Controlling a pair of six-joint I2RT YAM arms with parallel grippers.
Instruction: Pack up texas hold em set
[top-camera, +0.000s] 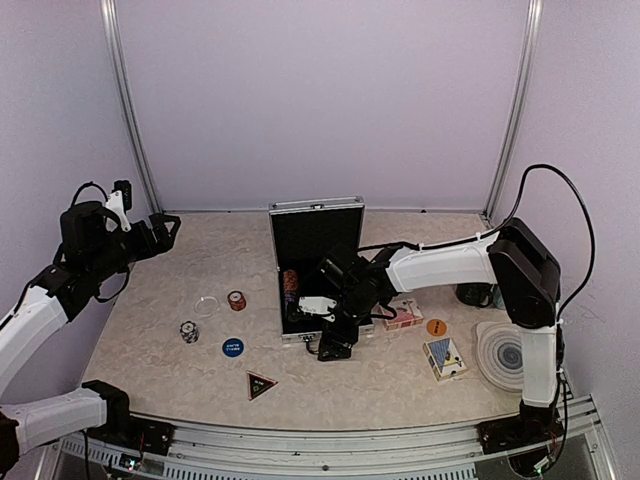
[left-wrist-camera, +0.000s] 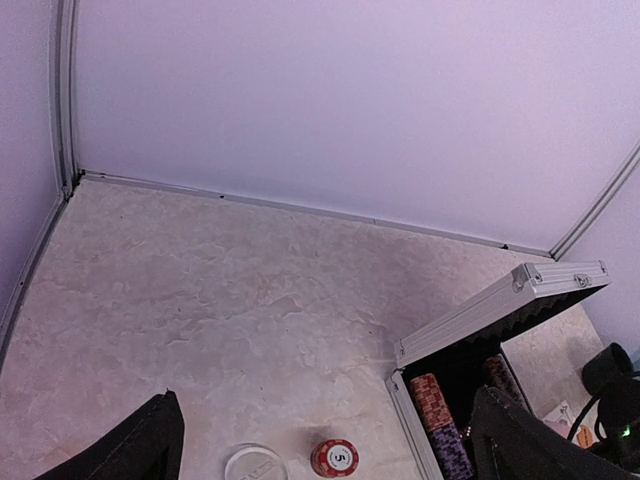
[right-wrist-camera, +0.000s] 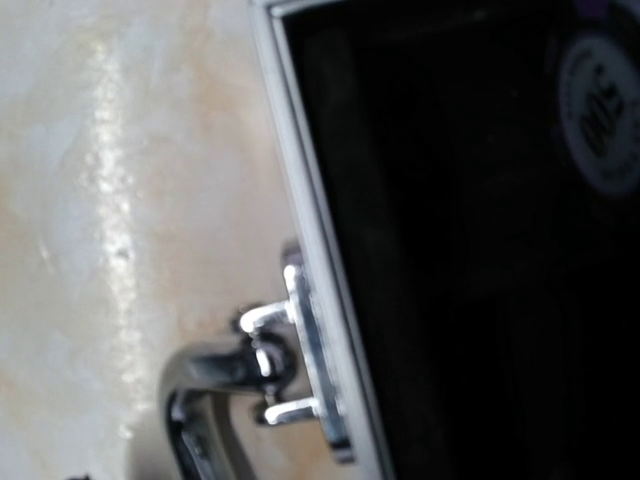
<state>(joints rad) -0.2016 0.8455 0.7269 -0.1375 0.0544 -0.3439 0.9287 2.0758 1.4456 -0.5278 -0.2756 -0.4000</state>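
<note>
Pale purple walls (top-camera: 320, 100) stand around a light stone-look table (top-camera: 360, 390). The ribbed silver metal case (top-camera: 316, 235) sits open mid-frame. The right gripper (top-camera: 335, 345) hangs low at its lower edge, spread wide. The left gripper (top-camera: 165, 228) floats upper left, spread wide, holding nothing.

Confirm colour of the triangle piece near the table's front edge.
The triangle piece is black with a reddish edge; top external view shows it best.

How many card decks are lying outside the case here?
2. A red deck lies just right of the open aluminium case; a blue deck lies nearer the front edge, left of the round ringed coaster. Others may be hidden inside the case.
</note>
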